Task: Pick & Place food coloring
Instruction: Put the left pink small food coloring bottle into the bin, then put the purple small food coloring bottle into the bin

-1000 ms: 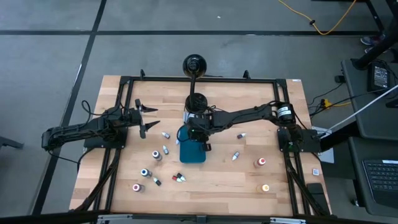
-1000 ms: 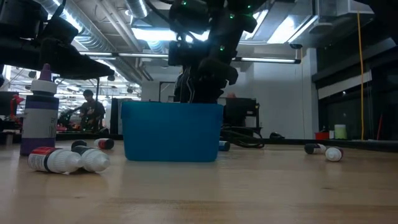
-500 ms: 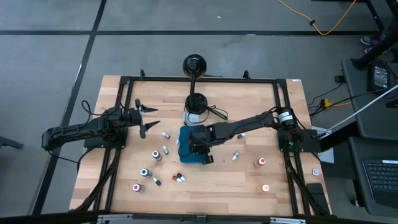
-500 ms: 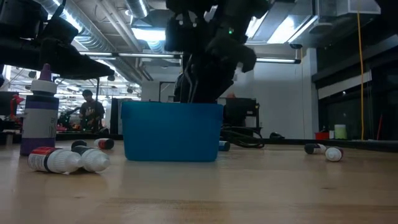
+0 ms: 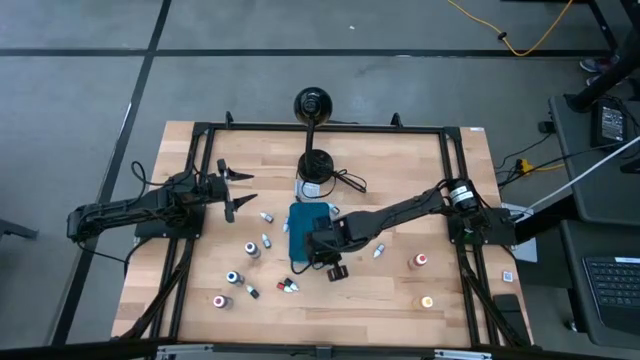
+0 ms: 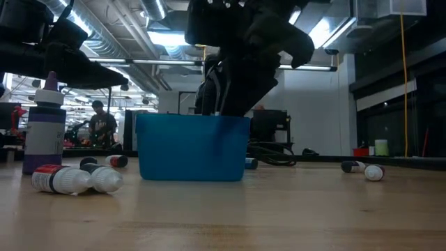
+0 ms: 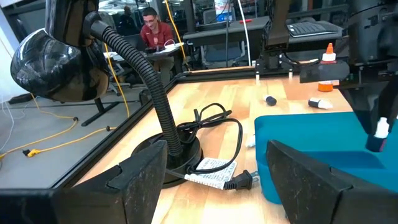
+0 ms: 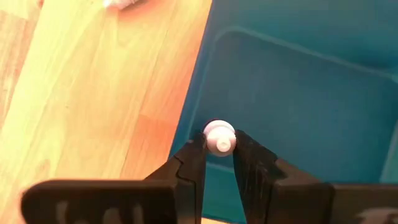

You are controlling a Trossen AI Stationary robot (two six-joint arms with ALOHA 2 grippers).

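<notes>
While the bin is being loaded:
Right gripper: pinching a white-capped food coloring bottle just over the teal tray, at the tray's edge nearest the table's front; fingers pressed onto the bottle's neck.
Left gripper: waiting near the table's left edge, fingers spread, nothing between them.
Tray contents: floor looks bare in the right wrist view; I judge little or nothing delivered yet.
Left to do: release this bottle; other bottles lie scattered left of the tray; a red-capped one and an orange-capped one stand near the right edge.
Progress: early, by my reading.
</notes>
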